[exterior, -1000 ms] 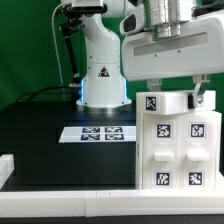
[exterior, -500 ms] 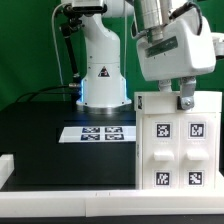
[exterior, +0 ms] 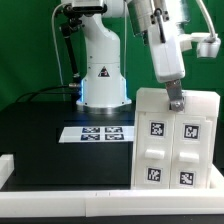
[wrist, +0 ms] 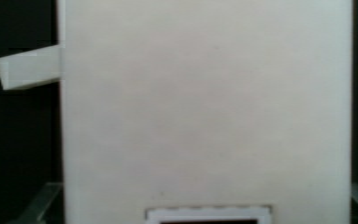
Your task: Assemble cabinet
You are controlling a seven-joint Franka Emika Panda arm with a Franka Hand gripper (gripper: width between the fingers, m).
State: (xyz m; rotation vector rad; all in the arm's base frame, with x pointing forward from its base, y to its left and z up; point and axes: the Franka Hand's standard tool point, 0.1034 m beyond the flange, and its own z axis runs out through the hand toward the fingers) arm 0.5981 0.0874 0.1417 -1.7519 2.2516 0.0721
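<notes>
The cabinet (exterior: 178, 140) is a large white box with panelled door fronts and several black-and-white tags. It stands at the exterior view's right, slightly tilted. My gripper (exterior: 175, 102) comes down from above and is shut on the cabinet's top edge, with one silver finger showing in front of the white face. In the wrist view the cabinet's plain white wall (wrist: 194, 100) fills the picture, with a small white tab (wrist: 30, 68) sticking out at one side and a tag's edge (wrist: 202, 214) near the jaws. The cabinet hides the fingertips there.
The marker board (exterior: 100, 132) lies flat on the black table (exterior: 40, 130), beside the cabinet. The arm's white base (exterior: 102, 70) stands behind it. A white rim (exterior: 60, 190) runs along the table's front, with a raised white block (exterior: 5, 165) at the exterior view's left.
The wrist has swung and tilted, and the gripper has settled on the cabinet's top edge. The cabinet has tilted slightly.
</notes>
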